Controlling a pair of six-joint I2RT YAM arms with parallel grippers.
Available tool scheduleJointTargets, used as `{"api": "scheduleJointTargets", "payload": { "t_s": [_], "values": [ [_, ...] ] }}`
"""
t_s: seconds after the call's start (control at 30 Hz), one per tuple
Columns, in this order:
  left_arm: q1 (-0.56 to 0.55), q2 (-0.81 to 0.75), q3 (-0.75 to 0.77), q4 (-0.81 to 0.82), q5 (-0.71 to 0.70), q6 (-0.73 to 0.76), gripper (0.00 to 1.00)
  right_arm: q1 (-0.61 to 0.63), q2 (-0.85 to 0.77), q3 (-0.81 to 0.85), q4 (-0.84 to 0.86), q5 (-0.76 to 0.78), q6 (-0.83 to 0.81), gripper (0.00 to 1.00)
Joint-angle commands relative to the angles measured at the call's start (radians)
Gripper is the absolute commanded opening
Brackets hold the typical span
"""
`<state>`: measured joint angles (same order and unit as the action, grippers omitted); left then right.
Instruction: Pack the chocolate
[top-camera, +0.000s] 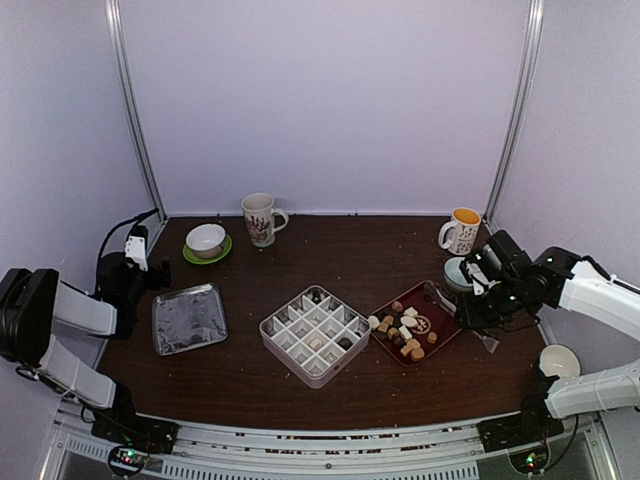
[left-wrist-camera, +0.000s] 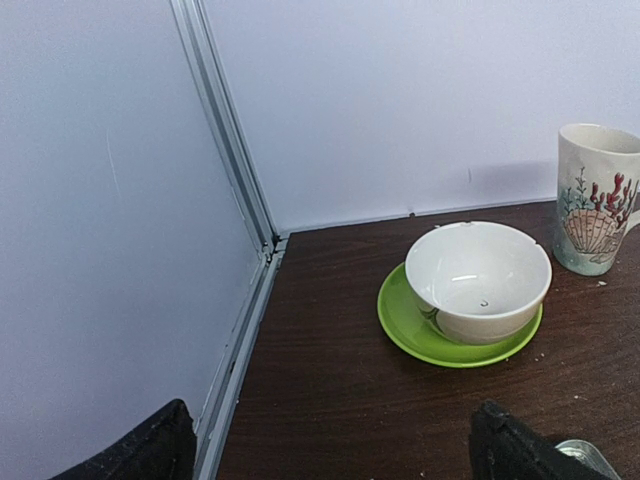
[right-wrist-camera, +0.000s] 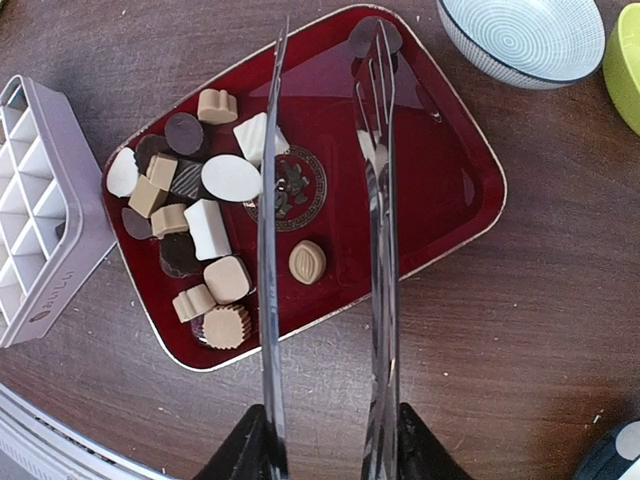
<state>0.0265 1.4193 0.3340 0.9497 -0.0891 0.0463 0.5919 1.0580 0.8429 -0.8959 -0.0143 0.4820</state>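
Note:
Several chocolates (right-wrist-camera: 208, 228) in dark brown, tan and white lie on a dark red tray (right-wrist-camera: 440, 170), mostly at its left end; they also show in the top view (top-camera: 405, 331). A white grid box (top-camera: 300, 345) stands left of the tray (top-camera: 441, 307) with a few pieces in its cells (top-camera: 317, 296). My right gripper (right-wrist-camera: 330, 440) holds long metal tongs (right-wrist-camera: 378, 200), whose open tips hang over the tray's bare right part with nothing between them. My left gripper (left-wrist-camera: 330, 450) is open and empty at the far left, near the wall.
A silver tray (top-camera: 188, 318) lies left of the box. A white bowl on a green saucer (left-wrist-camera: 478, 280) and a shell-print mug (left-wrist-camera: 598, 195) stand at the back left. A mug (top-camera: 461, 230), a striped bowl (right-wrist-camera: 522, 38) and a white cup (top-camera: 558, 360) are on the right.

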Motion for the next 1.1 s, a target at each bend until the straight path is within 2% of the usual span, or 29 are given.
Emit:
{"api": "scheduleJointTargets", "payload": {
  "t_s": [0.0,0.33,0.6,0.77,0.9,1.07],
  "values": [
    [0.009,0.006,0.000,0.056,0.000,-0.003,0.98,-0.007,-0.034,-0.008,0.007,-0.012,0.018,0.40],
    [0.008,0.002,-0.018,0.086,0.038,0.010,0.98,-0.007,-0.080,-0.050,0.000,-0.140,-0.004,0.41],
    [0.008,-0.002,-0.083,0.181,0.093,0.032,0.98,-0.007,-0.069,-0.063,-0.021,-0.154,-0.004,0.41],
    [0.009,0.000,-0.060,0.140,0.087,0.030,0.98,-0.007,-0.084,-0.075,-0.011,-0.157,0.002,0.42],
    [0.008,0.001,-0.031,0.105,0.072,0.025,0.98,-0.007,-0.033,-0.061,-0.006,-0.191,-0.015,0.42],
    [0.008,0.003,-0.025,0.100,0.066,0.023,0.98,-0.007,0.008,-0.025,-0.004,-0.164,-0.033,0.42]
  ]
}}
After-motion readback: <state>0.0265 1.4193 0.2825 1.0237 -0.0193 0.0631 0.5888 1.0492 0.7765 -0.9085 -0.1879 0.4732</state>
